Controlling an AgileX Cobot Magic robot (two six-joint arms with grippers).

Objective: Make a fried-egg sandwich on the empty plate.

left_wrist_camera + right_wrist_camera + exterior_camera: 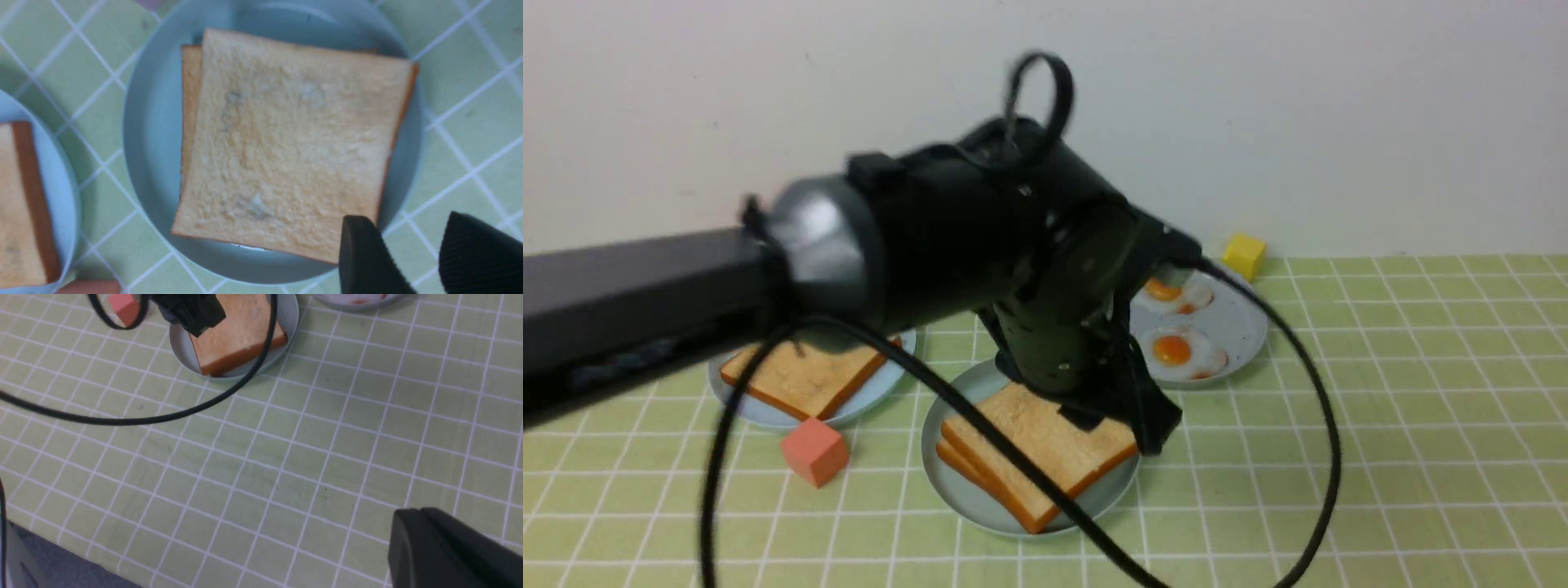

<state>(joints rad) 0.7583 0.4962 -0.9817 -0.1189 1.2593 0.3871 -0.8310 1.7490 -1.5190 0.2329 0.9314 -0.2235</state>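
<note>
Two golden-brown toast slices [1033, 453] lie stacked, slightly offset, on the pale teal plate [980, 508] in the middle of the table. From the left wrist view the top slice [286, 143] covers most of the plate [151, 122], and a thin white sliver shows under one edge. My left gripper [1123, 425] hovers at the stack's right corner. It is open [408, 249], with only tablecloth between the fingers. Two fried eggs [1176, 349] lie on a greyish-blue plate [1245, 327] at the back right. My right gripper [408, 518] is shut and empty over bare cloth, away from the plates.
A light-blue plate [882, 384] with another toast slice [805, 377] sits at the left. A salmon cube [814, 451] stands in front of it and a yellow cube [1244, 255] by the back wall. A black cable [1327, 457] loops over the green checked cloth.
</note>
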